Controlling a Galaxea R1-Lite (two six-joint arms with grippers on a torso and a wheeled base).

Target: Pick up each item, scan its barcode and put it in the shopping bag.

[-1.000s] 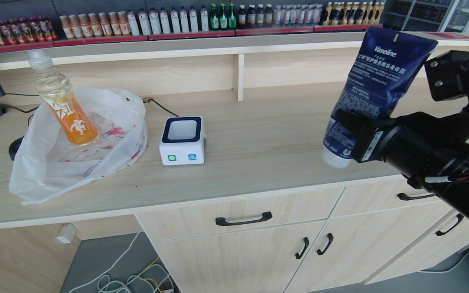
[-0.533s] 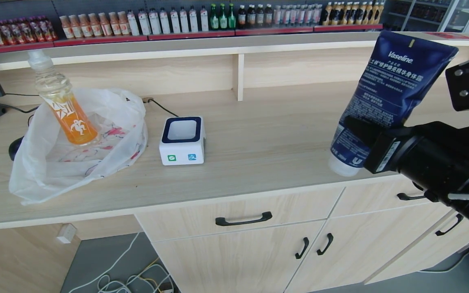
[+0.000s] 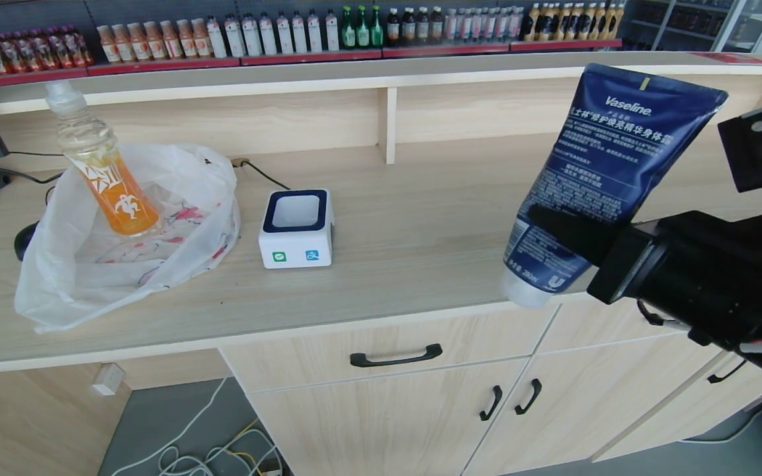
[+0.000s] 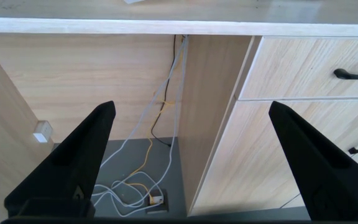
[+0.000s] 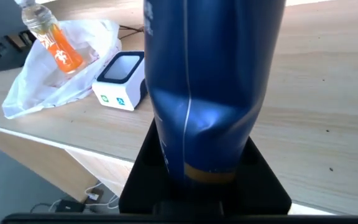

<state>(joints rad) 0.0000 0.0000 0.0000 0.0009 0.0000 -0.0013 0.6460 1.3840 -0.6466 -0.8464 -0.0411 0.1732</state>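
A dark blue lotion tube [image 3: 609, 172] with a white cap pointing down hangs above the counter's front right edge, tilted. My right gripper [image 3: 579, 235] is shut on its lower part; the tube [image 5: 210, 93] stands close between the black fingers. The white barcode scanner [image 3: 296, 228] with a dark-rimmed window sits mid-counter, well to the tube's left, as the scanner [image 5: 122, 79]. A white plastic shopping bag [image 3: 123, 244] lies at the left with an orange drink bottle [image 3: 100, 165] leaning in it. My left gripper [image 4: 191, 162] is open, low in front of the cabinet.
The wooden counter [image 3: 414, 218] has a raised back shelf with a divider [image 3: 387, 125]. A monitor and cables sit at the far left. Drawers and cabinet doors [image 3: 394, 357] lie below, with cables on the floor [image 4: 135, 186]. Bottles line shelves behind.
The right arm has carried the tube a little left, toward the counter's front edge, after drifting right half a second ago. Bag, bottle and scanner are unmoved.
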